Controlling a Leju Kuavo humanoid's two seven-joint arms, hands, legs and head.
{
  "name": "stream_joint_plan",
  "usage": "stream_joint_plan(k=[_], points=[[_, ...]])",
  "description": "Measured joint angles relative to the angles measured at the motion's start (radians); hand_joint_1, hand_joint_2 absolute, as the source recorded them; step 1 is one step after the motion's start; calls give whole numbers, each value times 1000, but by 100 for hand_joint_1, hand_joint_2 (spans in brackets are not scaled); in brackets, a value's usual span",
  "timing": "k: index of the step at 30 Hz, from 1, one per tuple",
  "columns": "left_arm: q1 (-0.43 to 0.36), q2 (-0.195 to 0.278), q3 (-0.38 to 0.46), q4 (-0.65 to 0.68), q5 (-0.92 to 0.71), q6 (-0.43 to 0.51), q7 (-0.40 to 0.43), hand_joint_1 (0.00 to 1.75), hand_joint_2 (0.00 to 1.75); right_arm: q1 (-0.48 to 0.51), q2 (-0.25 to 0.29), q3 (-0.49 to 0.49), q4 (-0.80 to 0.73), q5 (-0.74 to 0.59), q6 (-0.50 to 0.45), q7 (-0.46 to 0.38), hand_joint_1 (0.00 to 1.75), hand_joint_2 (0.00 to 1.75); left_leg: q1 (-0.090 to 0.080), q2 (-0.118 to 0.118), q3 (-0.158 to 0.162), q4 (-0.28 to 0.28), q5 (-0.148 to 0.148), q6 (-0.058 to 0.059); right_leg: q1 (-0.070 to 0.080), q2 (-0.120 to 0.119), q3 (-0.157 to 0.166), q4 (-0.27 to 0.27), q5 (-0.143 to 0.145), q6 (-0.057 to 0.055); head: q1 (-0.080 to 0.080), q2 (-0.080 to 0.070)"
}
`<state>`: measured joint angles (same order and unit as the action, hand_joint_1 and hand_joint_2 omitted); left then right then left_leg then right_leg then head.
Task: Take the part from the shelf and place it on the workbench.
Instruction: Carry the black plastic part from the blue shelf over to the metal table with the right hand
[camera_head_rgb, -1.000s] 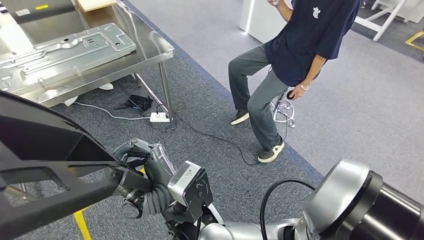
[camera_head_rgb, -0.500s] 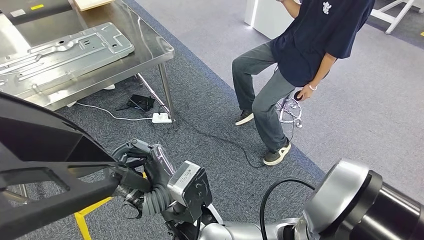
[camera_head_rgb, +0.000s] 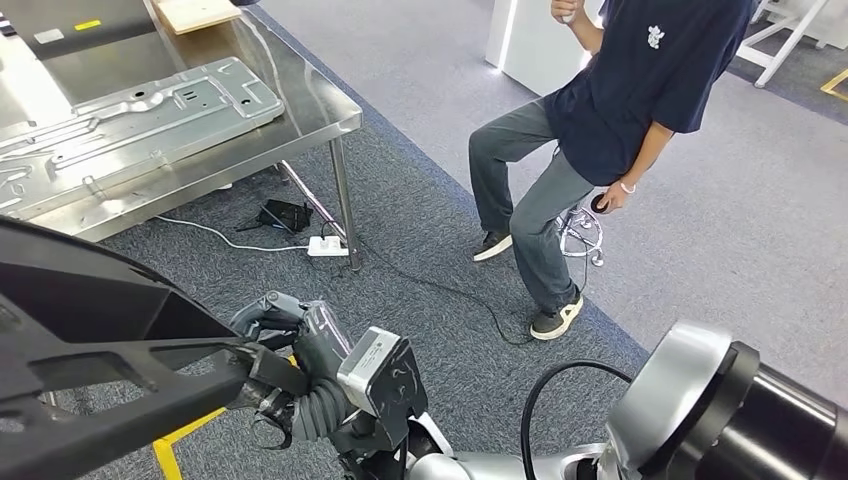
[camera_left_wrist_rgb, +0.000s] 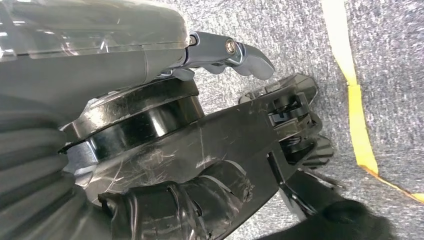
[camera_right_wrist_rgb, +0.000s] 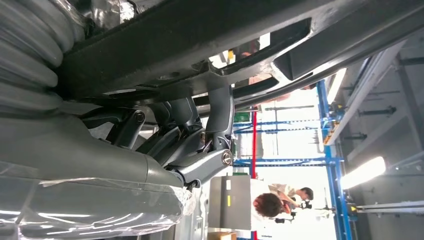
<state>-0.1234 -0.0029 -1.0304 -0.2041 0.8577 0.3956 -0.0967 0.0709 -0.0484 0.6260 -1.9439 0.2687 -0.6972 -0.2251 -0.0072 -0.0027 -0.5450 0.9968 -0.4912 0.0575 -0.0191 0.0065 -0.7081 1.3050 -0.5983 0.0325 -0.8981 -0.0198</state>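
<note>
Gripping black part (camera_head_rgb: 90, 350) | both hands clasped on it: right hand (camera_head_rgb: 300, 350), left hand (camera_left_wrist_rgb: 220, 55)

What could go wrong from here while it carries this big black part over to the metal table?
The black part is long and blocks much of the head view, so its far end could clip the table or its leg. The table already holds a large metal panel, leaving little bare space to set down. A cable and power strip lie on the carpet near the table leg, and a person is close: trip and contact risks.

One black part (camera_head_rgb: 90, 330), one workbench (camera_head_rgb: 300, 110) — several people (camera_head_rgb: 600, 120)
</note>
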Motion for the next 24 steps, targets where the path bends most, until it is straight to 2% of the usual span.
stream_joint_plan(k=[1, 2, 3, 4, 5, 6, 9, 10, 11, 12, 14, 15, 16, 17, 18, 19, 20, 21, 23, 24], points=[[1, -1, 0, 0, 0, 1, 0, 0, 175, 3, -2, 0, 0, 1, 0, 0, 175, 175, 1, -1, 7, 1, -6, -2, -1, -1, -4, -13, 25, 2, 0, 0], [1, -2, 0, 0, 1, 1, 0, 0, 175, 5, -4, 0, 0, 2, 0, 0, 175, 175, 3, -2, 16, 2, -13, -5, -3, -2, 11, -60, 64, 4, 0, 0], [1, -2, 0, 0, 2, 1, 0, 0, 175, 6, -5, 0, 0, 2, 0, 0, 175, 175, 4, -3, 24, 5, -22, -10, -5, -3, 36, -126, 104, 5, 0, 0], [1, -3, 0, 0, 4, 1, 1, 0, 175, 6, -6, 0, 0, 3, 0, 0, 175, 175, 3, -5, 28, 11, -32, -16, -5, -3, 64, -187, 129, 5, 0, 0], [1, -3, 0, 0, 6, 1, 2, 0, 175, 6, -7, 0, 0, 4, 0, -1, 175, 175, 2, -5, 31, 15, -41, -22, -4, -3, 84, -228, 141, 1, 0, 0], [1, -3, 0, 0, 9, 0, 3, 0, 175, 6, -7, 0, 0, 4, 0, -2, 175, 175, 0, -5, 32, 17, -48, -28, -3, -2, 95, -247, 139, -5, 0, 0], [-2, -2, 0, 0, 16, -2, -14, 0, 175, 7, -7, 0, 0, 12, 0, -13, 175, 175, 0, -4, 38, 19, -60, -41, -1, 3, 105, -252, 128, -27, 0, 0], [-3, -2, 0, 0, 18, -2, -23, 0, 175, 5, -7, 0, 0, 20, 0, -17, 175, 175, 1, -3, 34, 34, -70, -46, -3, 2, 109, -255, 126, -32, 0, 0], [-5, -2, 0, 0, 19, -2, -31, 0, 175, 2, -7, 0, 0, 29, 0, -18, 175, 175, 3, -3, 17, 69, -87, -51, -5, 1, 115, -258, 124, -37, 0, 0], [-6, -2, 0, 0, 20, -2, -35, 0, 175, 0, -7, 0, 0, 37, 0, -15, 175, 175, 4, -2, -14, 127, -110, -56, -4, -1, 119, -260, 121, -41, 0, 0], [-11, -2, 0, 0, 21, -3, -38, 0, 175, -4, -7, 0, 0, 47, 0, -7, 175, 175, 8, -2, -100, 261, -149, -62, -1, -4, 128, -260, 112, -46, 0, 0], [-13, -2, 0, 0, 21, -3, -39, 0, 175, -4, -7, 0, 0, 50, 0, -5, 175, 175, 8, -2, -133, 301, -148, -62, 0, -4, 134, -260, 107, -47, 0, 0], [-14, -2, 0, 0, 21, -4, -39, 0, 175, -4, -7, 0, 0, 51, 0, -4, 175, 175, 9, -2, -146, 301, -124, -60, 2, -4, 141, -260, 101, -47, 0, 0], [-15, -2, 0, 0, 21, -4, -39, 0, 175, -4, -7, 0, 0, 52, 0, -3, 175, 175, 9, -2, -140, 263, -83, -56, 3, -2, 152, -261, 95, -47, 0, 0], [-15, -2, 0, 0, 21, -4, -40, 0, 175, -4, -7, 0, 0, 53, 0, -3, 175, 175, 8, -2, -120, 197, -33, -50, 4, 0, 163, -261, 88, -46, 0, 0], [-15, -1, 0, 0, 21, -5, -40, 0, 175, -4, -7, 0, 0, 54, 0, -4, 175, 175, 6, -2, -98, 136, 2, -44, 5, 1, 172, -263, 81, -45, 0, 0], [-15, -1, 0, 0, 21, -5, -40, 0, 175, -5, -7, 0, 0, 54, 0, -4, 175, 175, 2, -2, -75, 84, 22, -37, 6, 3, 177, -264, 75, -41, 0, 0], [-15, -1, 0, 0, 21, -5, -40, 0, 175, -6, -7, 0, 0, 54, 0, -4, 175, 175, -2, -2, -62, 55, 25, -32, 5, 4, 180, -266, 71, -36, 1, 0], [-16, 0, 0, 0, 21, -5, -40, 0, 175, -7, -6, 0, 0, 55, 0, -4, 175, 175, -10, -3, -49, 39, 15, -25, 1, 4, 183, -273, 68, -25, 1, 0], [-16, 0, 0, 0, 21, -5, -39, 0, 175, -8, -6, 0, -1, 56, 0, -4, 175, 175, -8, -3, -43, 31, 16, -21, 0, 3, 186, -274, 65, -19, 1, 0]])
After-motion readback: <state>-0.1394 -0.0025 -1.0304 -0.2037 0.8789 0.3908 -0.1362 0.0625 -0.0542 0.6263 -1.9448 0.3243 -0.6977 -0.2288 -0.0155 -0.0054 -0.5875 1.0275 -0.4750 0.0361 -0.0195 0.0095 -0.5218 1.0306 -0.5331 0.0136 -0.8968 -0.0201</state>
